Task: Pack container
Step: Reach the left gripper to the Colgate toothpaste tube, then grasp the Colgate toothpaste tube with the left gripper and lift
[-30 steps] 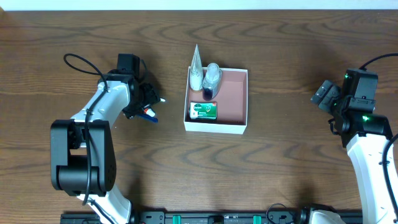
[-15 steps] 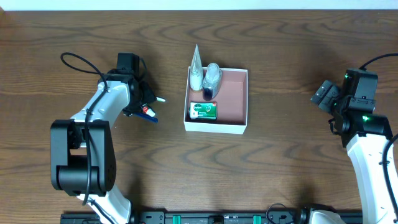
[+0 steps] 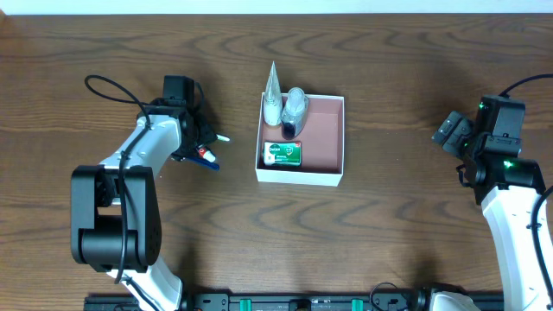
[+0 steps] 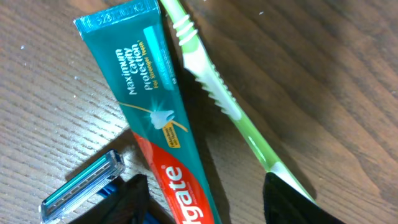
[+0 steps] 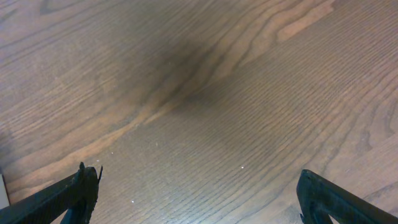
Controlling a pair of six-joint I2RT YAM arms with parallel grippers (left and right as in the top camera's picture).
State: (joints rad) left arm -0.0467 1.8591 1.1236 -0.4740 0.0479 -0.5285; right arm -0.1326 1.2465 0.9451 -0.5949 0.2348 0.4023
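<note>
The container (image 3: 339, 164) is a square white box with a reddish-brown inside at the table's middle. It holds a green soap box (image 3: 283, 153), a clear bottle (image 3: 295, 108) and a white tube (image 3: 273, 93) along its left side. My left gripper (image 3: 203, 138) is open, low over a teal and red toothpaste tube (image 4: 163, 118), with one finger on each side of it. A green toothbrush (image 4: 217, 87) lies right of the tube and a blue razor (image 4: 81, 185) lies left of it. My right gripper (image 5: 199, 199) is open and empty over bare wood, far right of the container.
The brown wooden table (image 3: 389, 69) has a white strip along its far edge. The left arm's black cable (image 3: 108, 86) loops over the table behind the arm. A black rail (image 3: 302, 302) runs along the front edge.
The left gripper has shifted slightly over the toiletries by the toothpaste tube. The right arm has not moved.
</note>
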